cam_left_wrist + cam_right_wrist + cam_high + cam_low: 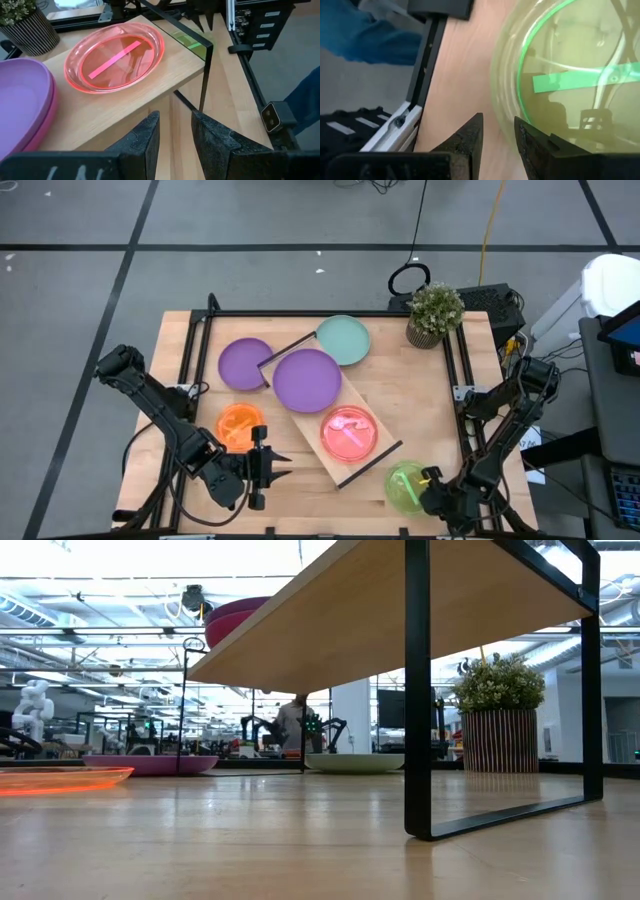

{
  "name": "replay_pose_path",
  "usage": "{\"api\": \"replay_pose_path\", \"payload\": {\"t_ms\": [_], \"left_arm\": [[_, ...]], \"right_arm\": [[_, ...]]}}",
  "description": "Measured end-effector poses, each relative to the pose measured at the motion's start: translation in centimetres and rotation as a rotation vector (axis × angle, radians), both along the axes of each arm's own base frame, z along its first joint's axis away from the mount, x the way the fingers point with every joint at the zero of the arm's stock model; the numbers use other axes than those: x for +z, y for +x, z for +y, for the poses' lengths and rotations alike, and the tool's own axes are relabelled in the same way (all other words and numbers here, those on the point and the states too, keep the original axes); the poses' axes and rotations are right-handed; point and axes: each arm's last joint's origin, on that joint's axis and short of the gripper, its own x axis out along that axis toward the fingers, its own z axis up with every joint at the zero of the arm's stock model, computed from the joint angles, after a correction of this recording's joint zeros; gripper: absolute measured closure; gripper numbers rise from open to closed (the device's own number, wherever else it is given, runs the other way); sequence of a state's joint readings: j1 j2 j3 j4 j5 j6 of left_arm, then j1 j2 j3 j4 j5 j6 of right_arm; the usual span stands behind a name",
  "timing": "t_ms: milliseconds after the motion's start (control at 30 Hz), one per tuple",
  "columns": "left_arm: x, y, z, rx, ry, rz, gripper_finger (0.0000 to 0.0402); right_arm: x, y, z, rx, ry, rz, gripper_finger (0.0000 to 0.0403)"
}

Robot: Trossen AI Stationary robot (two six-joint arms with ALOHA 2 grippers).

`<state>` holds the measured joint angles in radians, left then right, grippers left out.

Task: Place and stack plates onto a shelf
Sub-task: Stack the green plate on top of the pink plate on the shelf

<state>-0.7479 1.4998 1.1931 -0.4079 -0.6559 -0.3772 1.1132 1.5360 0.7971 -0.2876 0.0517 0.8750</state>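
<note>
The shelf (305,425) lies slantwise across the table's middle. On it sit a purple plate (307,378), stacked on a magenta one (42,125), and a translucent red plate (348,432). A purple plate (243,364), a teal plate (345,340) and an orange plate (240,425) rest flat on the table. The translucent green plate (403,485) is near the table's near right corner, with my right gripper (430,483) at its right edge. My left gripper (283,464) hovers near the near edge, slightly open and pointing at the shelf's end. My right gripper has the green plate's rim (502,117) between its two fingers, one finger (530,142) over the plate's inner side and the other outside it. It comes slanting from the table's near right corner. Whether the plate is lifted off the table I cannot tell.
A potted plant (435,313) stands at the far right corner. The shelf's thin black legs (417,690) rise from the tabletop, with free room beneath the board. Bare wood lies between the orange plate and the shelf's near end.
</note>
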Motion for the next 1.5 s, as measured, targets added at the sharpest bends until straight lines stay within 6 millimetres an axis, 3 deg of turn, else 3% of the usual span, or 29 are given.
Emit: {"api": "replay_pose_path", "payload": {"t_ms": [467, 833, 1500], "left_arm": [[-0.1, -0.1, 0.1, -0.007, 0.022, 0.012, 0.0282], [-0.1, -0.1, 0.1, -0.016, 0.036, 0.011, 0.0282], [0.0, 1.2, 1.6, 0.035, 0.053, 0.008, 0.0282]], "right_arm": [[-1.7, 0.3, 0.6, 0.154, -0.096, -0.075, 0.0321], [-0.6, 0.1, 0.2, 0.156, -0.065, -0.08, 0.0399], [0.9, -0.5, -1.3, 0.085, -0.096, -0.032, 0.0402]]}}
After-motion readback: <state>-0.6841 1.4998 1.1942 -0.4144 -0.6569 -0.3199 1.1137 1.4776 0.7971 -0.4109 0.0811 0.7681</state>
